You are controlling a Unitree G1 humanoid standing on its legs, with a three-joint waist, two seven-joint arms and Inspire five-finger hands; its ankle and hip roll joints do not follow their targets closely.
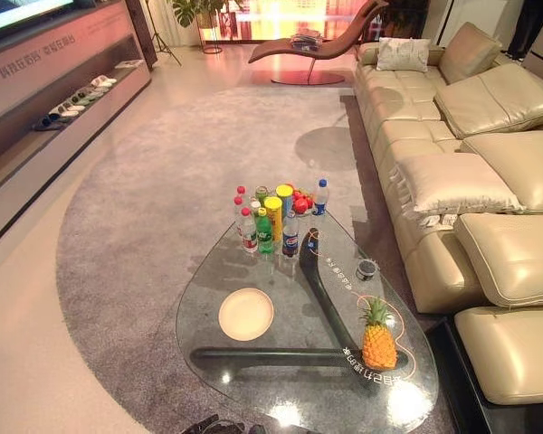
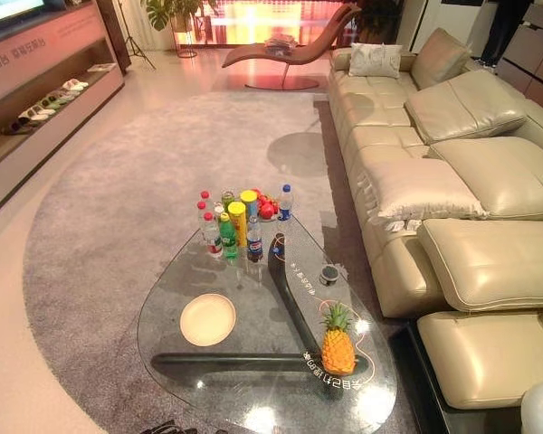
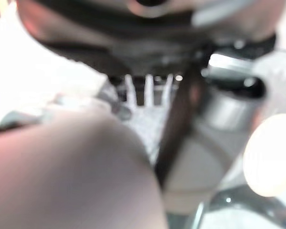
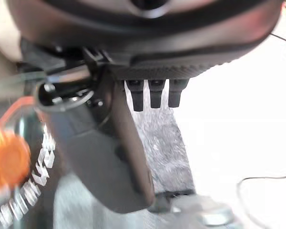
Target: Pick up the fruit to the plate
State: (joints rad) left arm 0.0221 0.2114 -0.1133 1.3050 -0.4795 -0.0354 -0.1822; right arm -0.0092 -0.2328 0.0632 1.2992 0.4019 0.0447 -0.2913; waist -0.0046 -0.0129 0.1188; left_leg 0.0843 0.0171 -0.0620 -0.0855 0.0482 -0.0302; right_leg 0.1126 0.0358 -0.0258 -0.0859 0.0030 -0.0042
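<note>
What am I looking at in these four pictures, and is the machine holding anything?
Two pictures come from cameras in a humanoid robot's head, looking down at a glass coffee table in a living room beside a beige sofa. On the table stand a pineapple, an empty plate and a cluster of bottles, with red fruit behind them. The other two come from cameras on its wrists, looking along each hand. The right hand hangs near the pineapple with fingers straight, holding nothing. The left hand is blurred but open, also holding nothing. The pineapple is not yet on the plate.
</note>
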